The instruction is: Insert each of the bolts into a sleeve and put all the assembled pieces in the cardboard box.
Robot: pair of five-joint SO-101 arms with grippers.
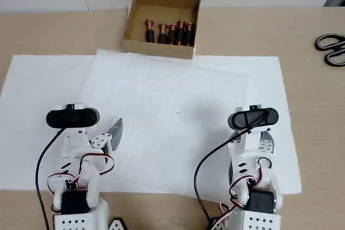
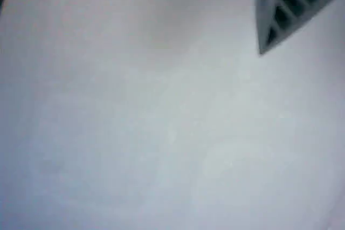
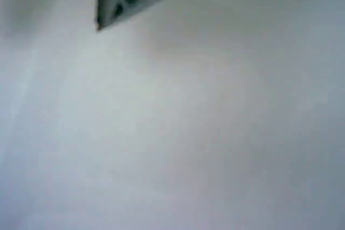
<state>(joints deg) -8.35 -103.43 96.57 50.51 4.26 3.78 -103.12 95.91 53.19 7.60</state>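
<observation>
Five sleeved bolts (image 1: 172,33) in cardboard box (image 1: 159,48), left gripper (image 1: 117,132), right gripper (image 1: 267,141) both seemingly open

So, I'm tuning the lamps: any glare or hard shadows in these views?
High view: even light on the paper, no glare, the box only softly shaded inside. Left wrist view: soft shading across the paper, no hard shadow or glare. Right wrist view: much the same.
</observation>
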